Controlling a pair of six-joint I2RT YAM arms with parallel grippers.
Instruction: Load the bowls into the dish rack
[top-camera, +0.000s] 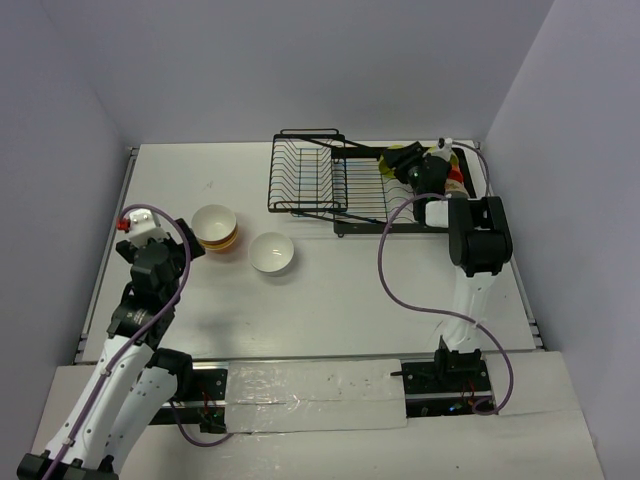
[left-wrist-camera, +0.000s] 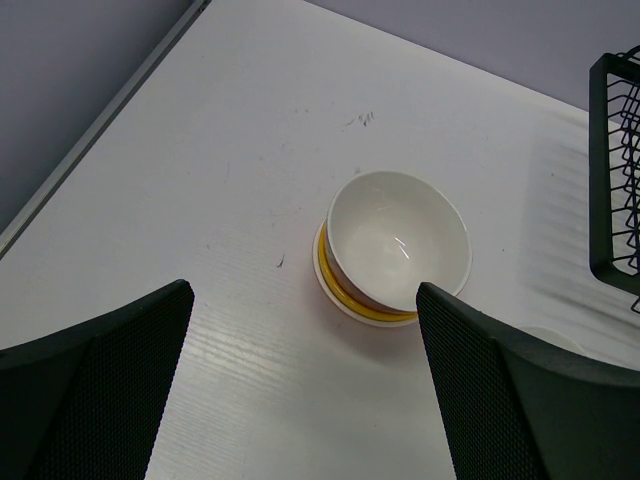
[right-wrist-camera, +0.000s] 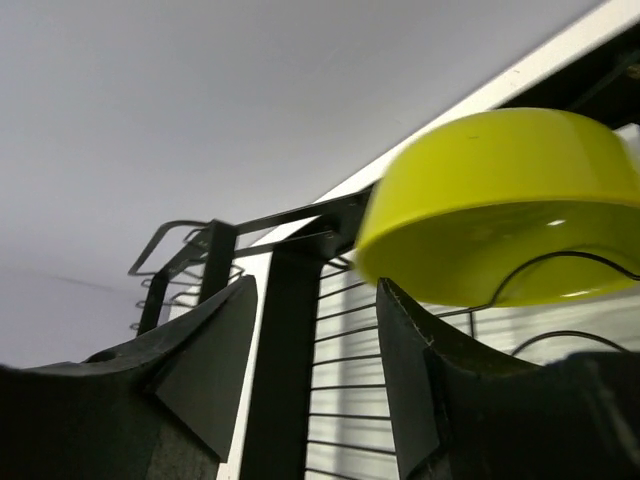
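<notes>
The black wire dish rack (top-camera: 335, 185) stands at the back of the table. A lime-green bowl (top-camera: 398, 158) rests tilted on the prongs at its right end. In the right wrist view this bowl (right-wrist-camera: 500, 210) sits just above my right finger, not between the jaws. My right gripper (right-wrist-camera: 315, 300) is open, with a black rack bar (right-wrist-camera: 285, 340) seen through the gap. A white bowl nested on a yellow-orange one (top-camera: 215, 227) stands at the left, and a single white bowl (top-camera: 271, 253) stands beside it. My left gripper (left-wrist-camera: 305, 380) hovers open just short of the nested bowls (left-wrist-camera: 395, 245).
An orange-red bowl and a whitish one stand in the rack's right end, mostly hidden by my right arm (top-camera: 478, 235). The rack's left corner (left-wrist-camera: 615, 170) shows at the right of the left wrist view. Walls close in on three sides.
</notes>
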